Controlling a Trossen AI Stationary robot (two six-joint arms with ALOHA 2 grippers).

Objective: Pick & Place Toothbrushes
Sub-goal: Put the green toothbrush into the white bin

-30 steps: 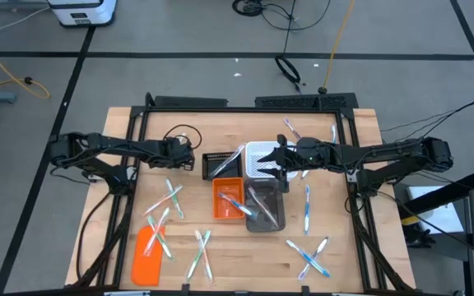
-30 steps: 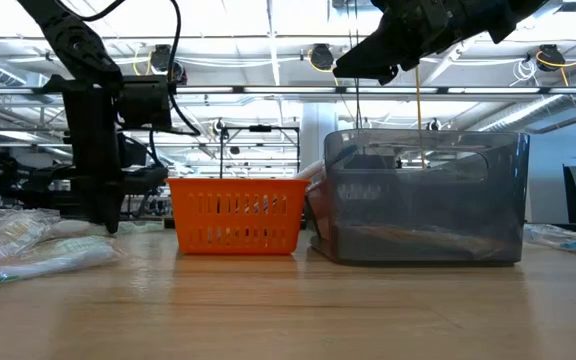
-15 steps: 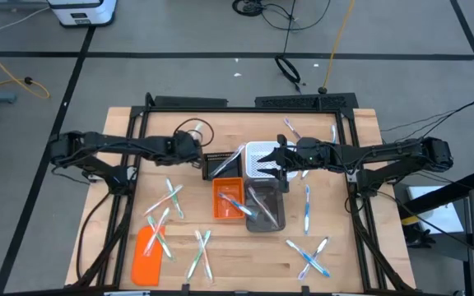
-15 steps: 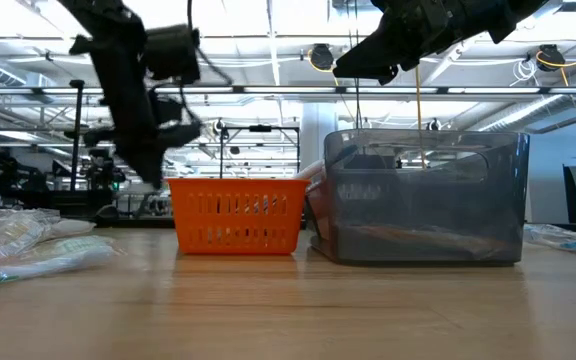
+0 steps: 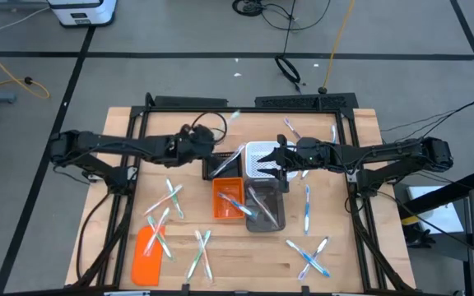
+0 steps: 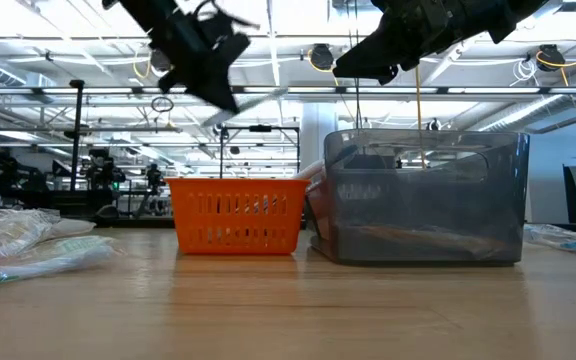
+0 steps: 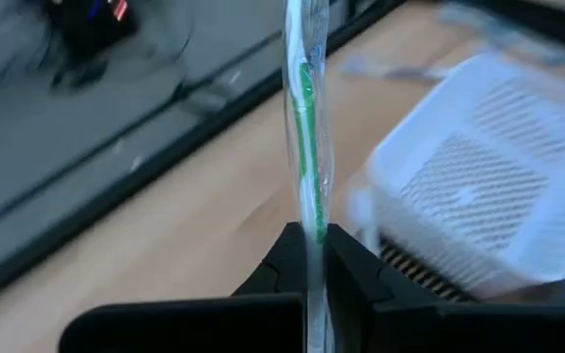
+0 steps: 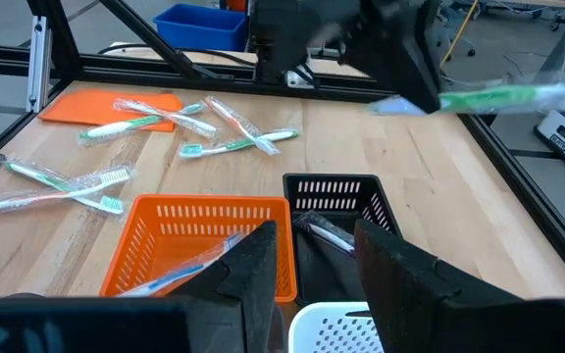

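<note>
Green-accented and sealed in clear plastic wrap, a thin white toothbrush (image 7: pixel 306 147) stood clamped between the fingers of the left gripper (image 7: pixel 310 257), carried in the air above the table's far middle, near the small black slotted bin (image 8: pixel 339 211) and the white mesh basket (image 7: pixel 479 191); in the high view it showed as a pale sliver (image 5: pixel 230 117) past the gripper's tip. The step in hand looked like the carry from pick-up to drop-off. Which container it was bound for could not be told for sure; the orange plastic basket (image 5: pixel 227 197) and the smoky translucent bin (image 6: pixel 423 195) each seemed to hold a brush or two. The next move would call for bringing the brush over the chosen bin, tipping it so its length fits inside, then parting the fingers. The right gripper (image 8: pixel 312 265) waited above the white basket with its fingers apart and nothing between them. Many more wrapped toothbrushes (image 5: pixel 164 215) lay scattered on the wooden table (image 5: pixel 352 271), some beside the flat orange lid (image 5: pixel 145 261).
</note>
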